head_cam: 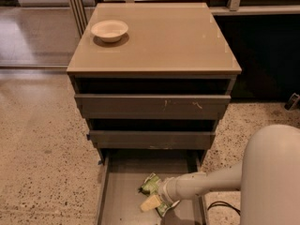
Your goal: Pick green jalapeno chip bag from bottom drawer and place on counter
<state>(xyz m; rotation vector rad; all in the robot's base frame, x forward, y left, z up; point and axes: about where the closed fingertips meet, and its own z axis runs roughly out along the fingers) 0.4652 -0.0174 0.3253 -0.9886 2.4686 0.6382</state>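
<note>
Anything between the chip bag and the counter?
The gripper is at the green jalapeno chip bag in the bottom drawer. Two upper drawers, slightly open, overhang its back; a white bowl sits on the counter, far-left corner.

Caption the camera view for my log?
Claw low in the open grey bottom drawer, at the crinkled green chip bag; small white bowl sits on the glossy tan counter.

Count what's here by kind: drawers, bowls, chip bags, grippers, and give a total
Drawers: 3, bottom drawer pulled out
White bowl: 1, on the counter
Green jalapeno chip bag: 1, in bottom drawer
Gripper: 1, at the bag
Total: 6
</note>
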